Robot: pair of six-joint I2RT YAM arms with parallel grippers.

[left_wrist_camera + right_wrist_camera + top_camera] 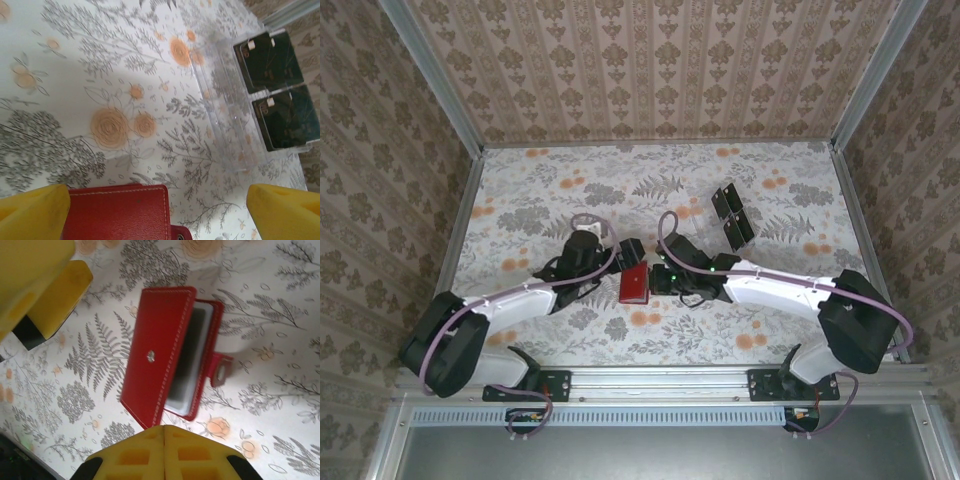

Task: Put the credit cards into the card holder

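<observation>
The red card holder [634, 285] lies mid-table between the two arms. Its cover [160, 350] stands part-way open, showing the grey inner face, with the clasp tab [221, 369] sticking out. My right gripper [164, 432] is shut, and the cover's near corner runs in under its tips. My left gripper [157, 215] is open just beyond the card holder [117, 212], with its fingers above the table and clear of it. Black credit cards [270, 60] stand in two stacks in a clear holder [225, 110] further back [732, 215].
Patterned walls and metal rails [460, 230] close in the floral table on three sides. One yellow finger [62, 295] of the left gripper hangs close to the card holder's far end in the right wrist view.
</observation>
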